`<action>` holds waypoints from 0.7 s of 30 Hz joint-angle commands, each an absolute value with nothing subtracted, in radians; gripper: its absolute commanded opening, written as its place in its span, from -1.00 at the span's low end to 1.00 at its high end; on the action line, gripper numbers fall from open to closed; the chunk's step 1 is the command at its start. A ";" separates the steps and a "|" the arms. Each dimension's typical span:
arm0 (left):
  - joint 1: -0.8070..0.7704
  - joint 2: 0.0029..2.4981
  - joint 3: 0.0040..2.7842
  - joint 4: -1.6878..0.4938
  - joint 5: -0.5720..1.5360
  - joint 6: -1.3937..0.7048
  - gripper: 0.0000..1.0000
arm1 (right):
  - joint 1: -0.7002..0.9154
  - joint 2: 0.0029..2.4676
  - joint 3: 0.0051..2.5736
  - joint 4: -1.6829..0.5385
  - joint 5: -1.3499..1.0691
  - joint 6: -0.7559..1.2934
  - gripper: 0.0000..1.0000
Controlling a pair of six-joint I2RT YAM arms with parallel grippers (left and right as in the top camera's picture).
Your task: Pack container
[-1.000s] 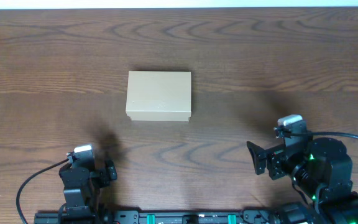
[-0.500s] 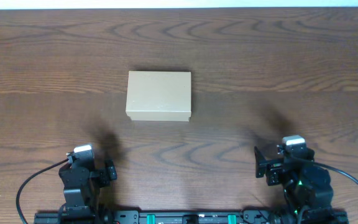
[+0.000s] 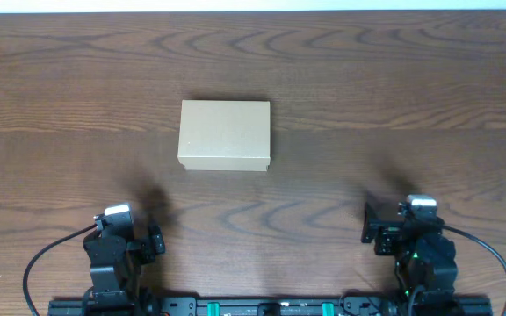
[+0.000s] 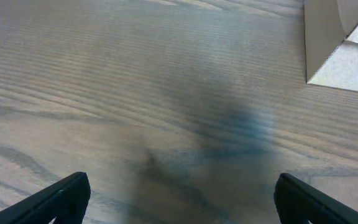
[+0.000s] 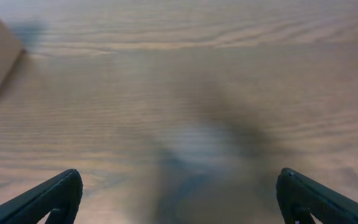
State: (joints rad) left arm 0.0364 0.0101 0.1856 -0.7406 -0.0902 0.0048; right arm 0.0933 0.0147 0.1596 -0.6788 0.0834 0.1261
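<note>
A closed container (image 3: 225, 134) is set on the desk (image 3: 393, 79), well apart from the left gripper (image 4: 179, 193) and right gripper (image 5: 179, 190), jaws spread open.

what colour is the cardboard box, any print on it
Plain tan cardboard box, no print visible; the overhead view shows it best.
</note>
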 commanded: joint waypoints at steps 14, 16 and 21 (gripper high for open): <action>0.032 0.004 0.165 -0.751 -0.108 0.020 0.91 | 0.068 0.006 0.162 -0.723 0.097 0.142 0.99; 0.032 0.004 0.165 -0.751 -0.108 0.020 0.91 | 0.068 0.006 0.162 -0.723 0.097 0.141 0.98; 0.032 0.004 0.165 -0.751 -0.108 0.020 0.90 | 0.068 0.006 0.162 -0.723 0.097 0.141 0.99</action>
